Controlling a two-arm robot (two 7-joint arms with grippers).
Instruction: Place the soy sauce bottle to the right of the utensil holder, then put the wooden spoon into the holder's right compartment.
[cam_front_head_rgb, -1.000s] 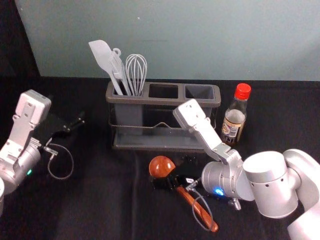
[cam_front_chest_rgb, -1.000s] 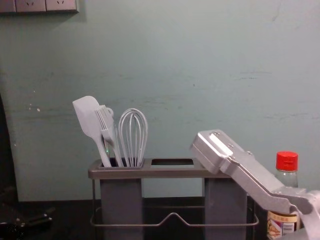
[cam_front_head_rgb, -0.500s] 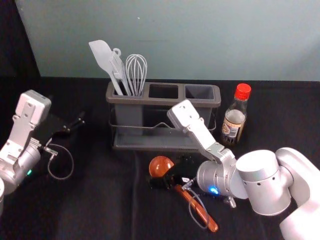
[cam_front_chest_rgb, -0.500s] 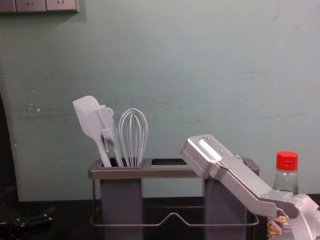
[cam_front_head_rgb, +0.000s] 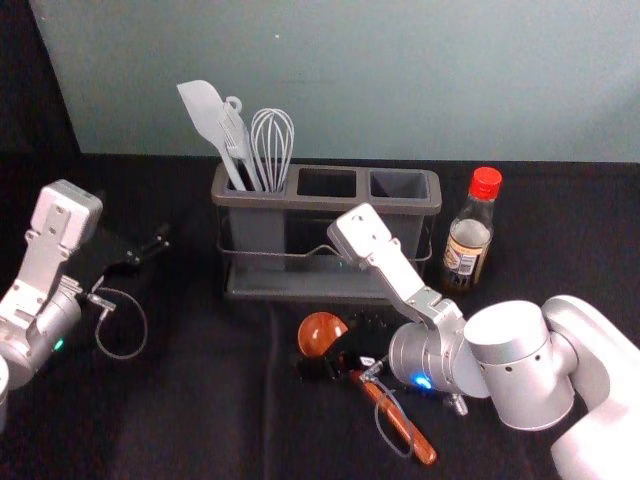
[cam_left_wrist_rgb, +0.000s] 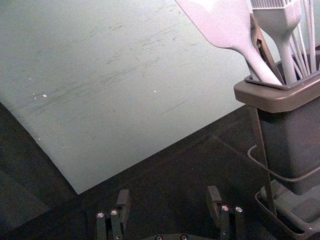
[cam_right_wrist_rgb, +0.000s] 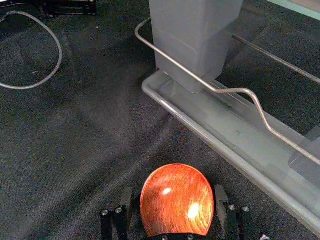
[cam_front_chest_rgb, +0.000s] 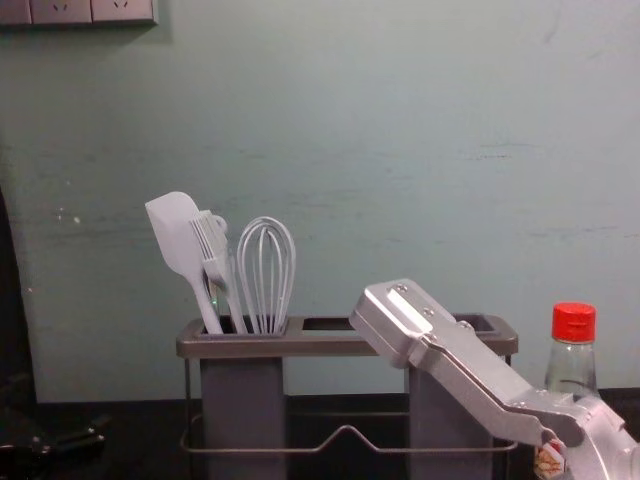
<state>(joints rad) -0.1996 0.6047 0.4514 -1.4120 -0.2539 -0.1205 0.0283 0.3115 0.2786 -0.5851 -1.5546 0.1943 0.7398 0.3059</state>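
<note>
Spoon (cam_front_head_rgb: 320, 333) lies on the table (cam_front_head_rgb: 200, 420) in front of the holder (cam_front_head_rgb: 310, 284), its bowl (cam_right_wrist_rgb: 175, 197) between the spread fingers (cam_right_wrist_rgb: 220, 200) of the right gripper (cam_front_head_rgb: 336, 348), while the left gripper (cam_front_head_rgb: 155, 247) (idle, fingers spread too) hangs left of the holder and the bottle (cam_front_head_rgb: 468, 240) stands upright beside the holder's right end.

The right arm (cam_front_head_rgb: 395, 275) has shifted slightly toward the robot's left, carrying its blue light (cam_front_head_rgb: 422, 381) along. In the chest view its silver link (cam_front_chest_rgb: 440, 355) has dropped, baring the utensil holder's right compartment (cam_front_chest_rgb: 485, 325) and more of the soy sauce bottle's neck (cam_front_chest_rgb: 572, 365), while hiding more of the label (cam_front_chest_rgb: 548, 462)
</note>
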